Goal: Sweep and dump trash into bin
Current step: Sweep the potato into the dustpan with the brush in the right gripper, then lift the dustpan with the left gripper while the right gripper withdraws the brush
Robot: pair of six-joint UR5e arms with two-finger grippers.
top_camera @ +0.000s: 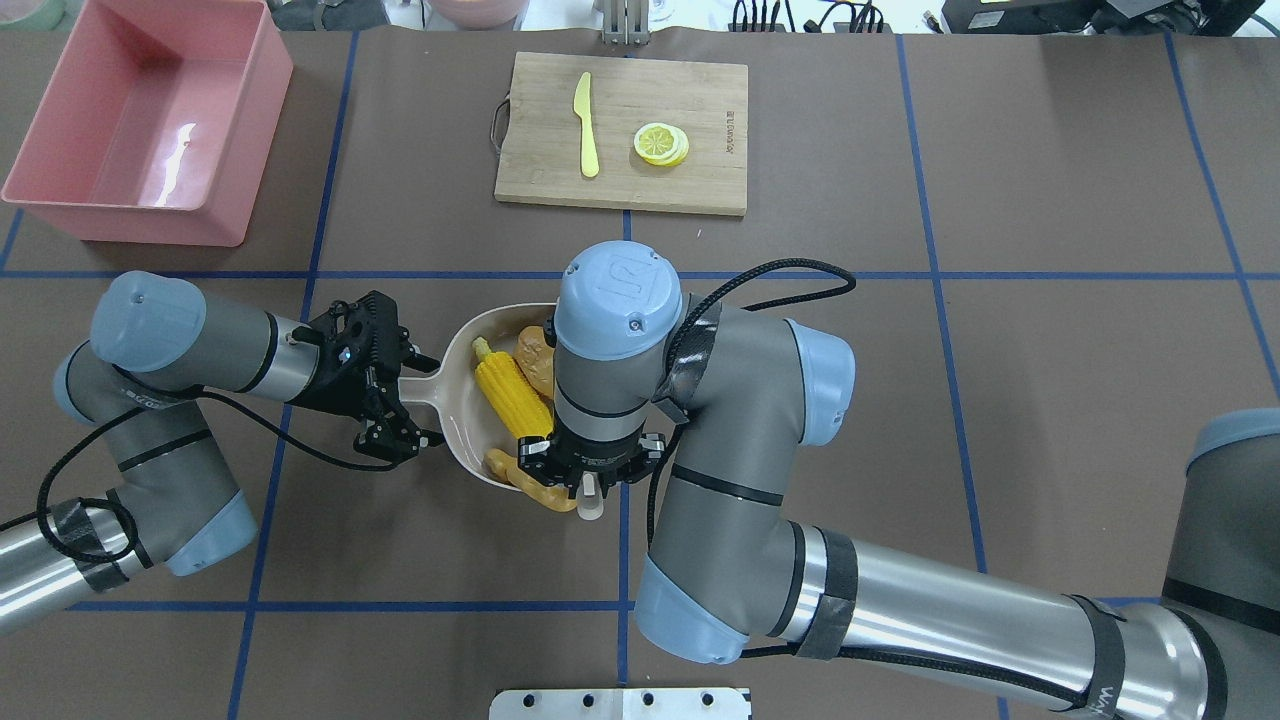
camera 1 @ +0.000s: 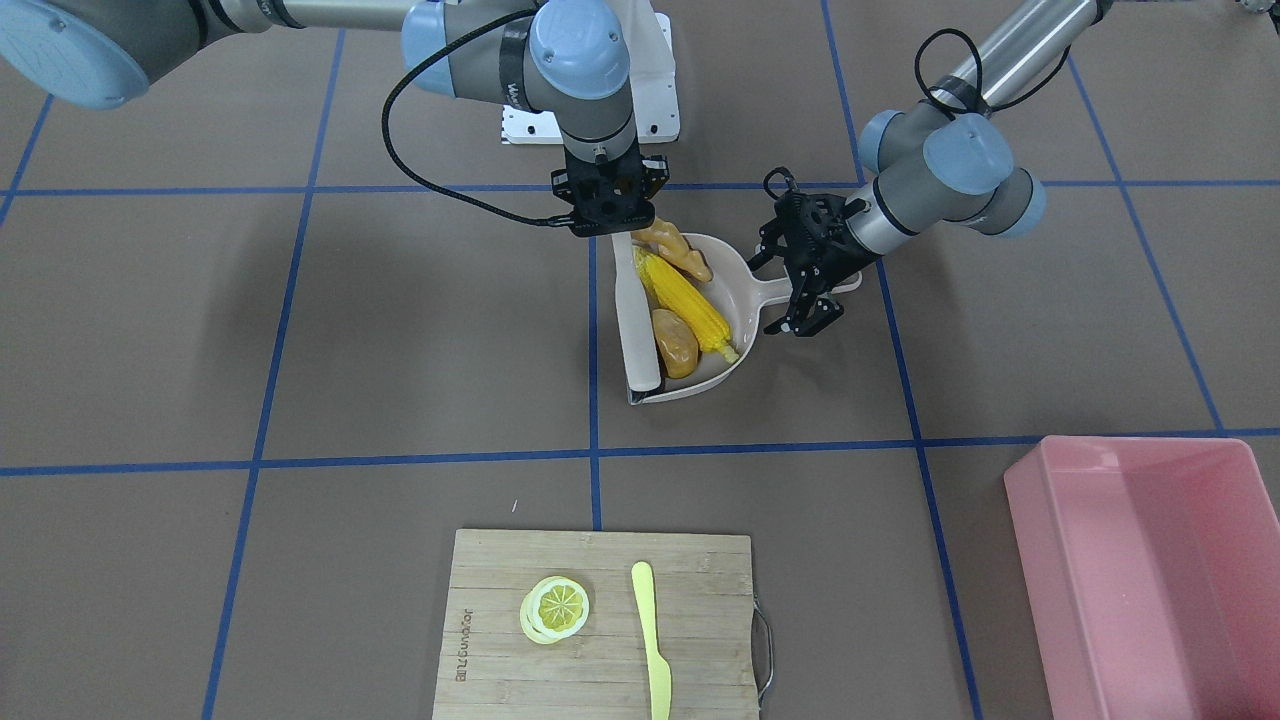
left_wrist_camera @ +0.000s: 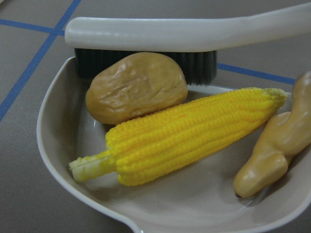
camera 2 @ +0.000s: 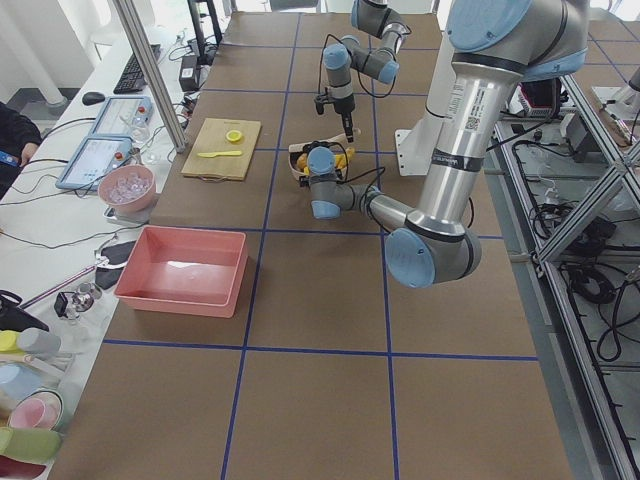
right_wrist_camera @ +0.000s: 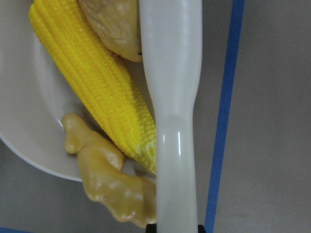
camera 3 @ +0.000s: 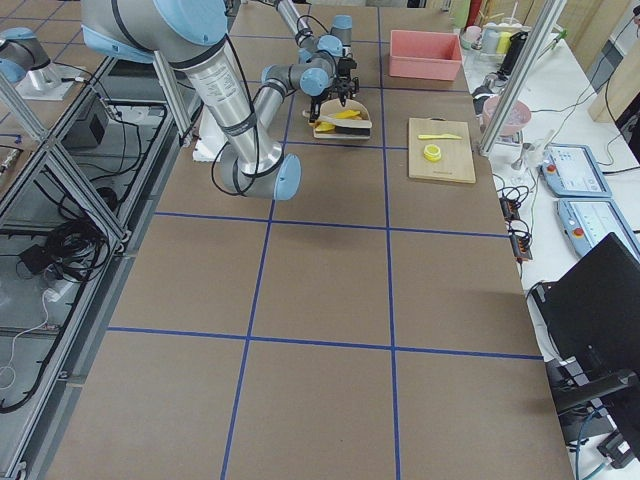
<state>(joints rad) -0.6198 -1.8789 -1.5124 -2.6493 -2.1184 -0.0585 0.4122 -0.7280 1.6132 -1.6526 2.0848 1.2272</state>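
All three pieces of trash lie in the beige dustpan (camera 1: 742, 292): the yellow corn cob (camera 1: 690, 300), the tan ginger root (camera 1: 682, 250) and the orange-brown lump (camera 1: 675, 343). My right gripper (camera 1: 610, 228) is shut on the handle of a white brush (camera 1: 637, 320), whose head lies across the pan's mouth. Open, my left gripper (camera 1: 768, 295) has a finger on each side of the pan's handle (top_camera: 415, 388) without touching it. The pink bin (camera 1: 1040, 560) stands empty and far off, at the table's left far corner in the overhead view.
A wooden cutting board (camera 1: 500, 650) with a lemon slice (camera 1: 555, 608) and a yellow plastic knife (camera 1: 652, 640) lies across the table from the robot. A white mounting plate (camera 1: 660, 110) sits behind the pan. Blue tape lines cross the brown tabletop.
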